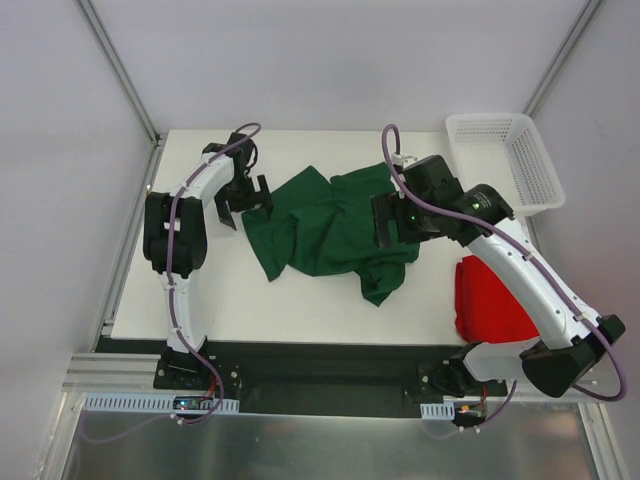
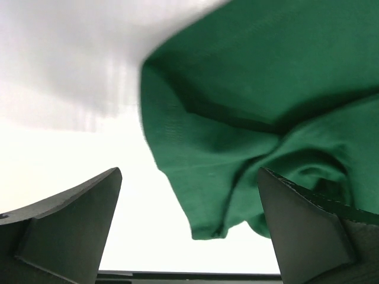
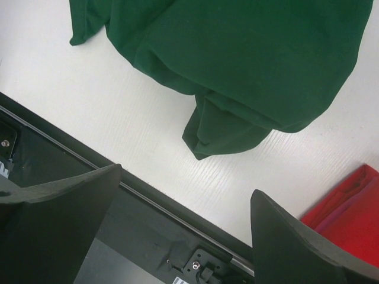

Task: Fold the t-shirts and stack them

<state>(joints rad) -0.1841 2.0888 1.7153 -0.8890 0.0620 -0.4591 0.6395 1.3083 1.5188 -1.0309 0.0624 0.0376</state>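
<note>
**Inspector:** Surface?

**Assistant:** White table. The green t-shirt lies crumpled at frame centre, the red t-shirt at lower right, and a white basket at upper right.

**Inspector:** End effectors?

**Assistant:** The left gripper is at the green shirt's left edge, spread wide, holding nothing. The right gripper is above the shirt's right side, also spread wide and empty.

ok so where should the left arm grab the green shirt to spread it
Probably the left edge of the green shirt, the flat flap nearest the left gripper, coming in low from the left. That flap lies thin on the table, while the middle is bunched in folds.
</note>
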